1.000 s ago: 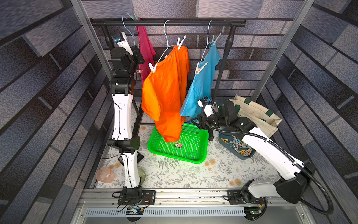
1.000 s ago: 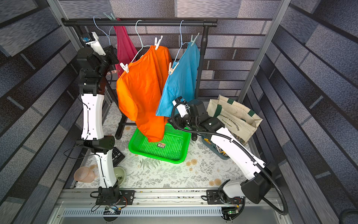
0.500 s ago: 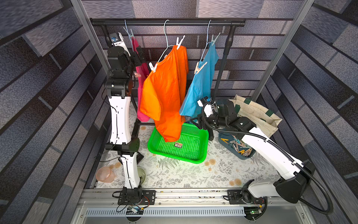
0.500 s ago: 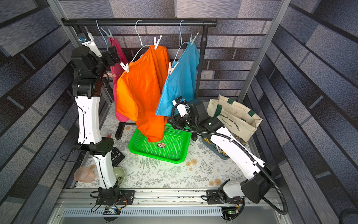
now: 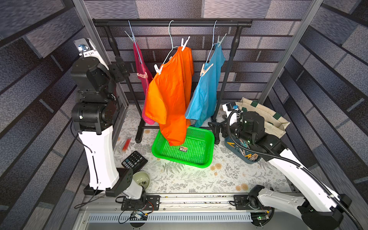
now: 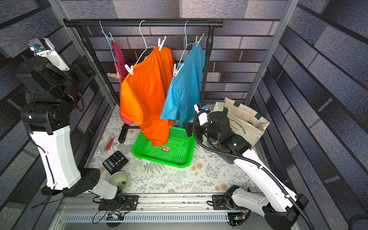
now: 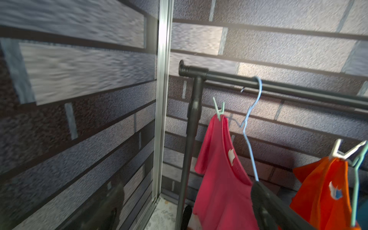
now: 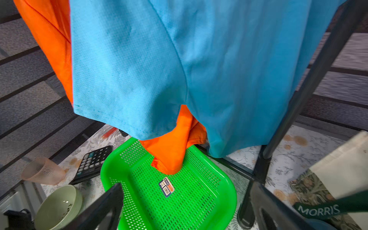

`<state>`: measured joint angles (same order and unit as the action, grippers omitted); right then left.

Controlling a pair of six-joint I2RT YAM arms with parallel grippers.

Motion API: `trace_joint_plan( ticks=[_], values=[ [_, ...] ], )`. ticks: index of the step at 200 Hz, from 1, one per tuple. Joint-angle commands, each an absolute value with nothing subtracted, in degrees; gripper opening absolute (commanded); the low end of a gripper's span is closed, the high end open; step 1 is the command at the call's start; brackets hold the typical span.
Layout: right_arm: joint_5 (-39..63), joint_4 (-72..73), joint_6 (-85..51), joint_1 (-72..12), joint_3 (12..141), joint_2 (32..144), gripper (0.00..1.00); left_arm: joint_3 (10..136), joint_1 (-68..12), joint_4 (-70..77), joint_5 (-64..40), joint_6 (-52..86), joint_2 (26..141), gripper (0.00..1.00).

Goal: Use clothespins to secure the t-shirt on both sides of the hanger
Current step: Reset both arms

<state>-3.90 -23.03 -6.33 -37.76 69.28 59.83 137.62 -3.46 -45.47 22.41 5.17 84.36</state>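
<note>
left hand point(image 5: 119, 69): hovering raised beside the rack's post point(image 7: 191, 139), jaws spread wide and carrying nothing, as the left wrist view is showing.
right hand point(image 5: 216, 129): hanging low by the green basket point(image 5: 179, 161), jaws gaping and empty.
pink t-shirt point(image 5: 142, 65): hanging on the thin blue wire hanger point(image 7: 249, 127) at the end of the rail point(image 5: 171, 23). A mint clothespin point(image 7: 219, 111) is biting its far shoulder and a peach clothespin point(image 5: 141, 75) is sitting at the near one.
task state: both sides are appearing pinned, so the job is looking close to done.
risk, peach clothespin: it is lying sideways rather than upright. It may be nipping cloth alone and missing the wire, letting that shoulder slide off.
risk, left hand: pulling back carelessly, it could be brushing the light hanger, swinging it and shaking a pin loose.
risk, right hand: rising from here, it could be snagging the blue t-shirt point(image 8: 179, 59) draping just above it.
spare clothespins point(image 5: 248, 156): lying jumbled in a dark bin point(image 5: 229, 143) under the right arm point(image 5: 294, 169).
fabrics: hanging thin, matte and limp, the blue one showing a fine mesh weave.
pins: looking like small hard plastic, two-legged and sprung.
hanger wire: running smooth and slim, likely offering cloth little grip.
basket: shining as glossy perforated plastic with rounded corners.
tabletop point(image 5: 199, 179): wearing a fern-print cover.
</note>
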Motion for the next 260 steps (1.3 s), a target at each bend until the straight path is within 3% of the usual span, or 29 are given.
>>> trace_joint_plan(
  ticks=[1,19,37,94,110,129,152,200,260],
  values=[
    [-16.58,-20.63,-5.28,-37.53,64.5,56.7,1.0,114.33,-2.78,-34.45,25.4,3.88,72.78,1.0],
    [-26.19,-19.22,-5.28,-37.57,59.7,54.08,1.0,88.87,-2.11,-17.8,23.18,3.56,58.67,1.0],
    [-34.05,-16.85,-4.6,-37.49,54.4,51.37,1.0,72.13,-1.8,-10.95,23.13,5.35,49.12,1.0],
    [-55.05,-10.21,-9.79,-37.36,38.74,44.27,1.0,46.55,-0.46,-11.89,26.48,14.62,46.54,1.0],
    [-53.75,-6.34,-8.92,-37.05,33.97,43.17,1.0,39.18,0.19,-2.77,26.05,13.96,46.24,1.0],
    [-51.6,2.81,-1.37,-35.54,28.51,45.3,1.0,29.86,1.47,12.52,15.53,2.17,47.55,1.0],
    [-46.92,5.41,9.39,-34.06,25.71,51.64,1.0,27.1,2.38,14.63,15.18,2.94,50.89,1.0],
    [-37.33,21.83,9.95,-30.6,19.59,56.36,1.0,22.72,6.56,22.49,8.34,7.22,59.58,1.0],
    [-24.0,30.98,4.17,-16.74,15.71,64.62,1.0,21.35,7.12,33.76,2.99,6.76,73.4,1.0]
  ],
)
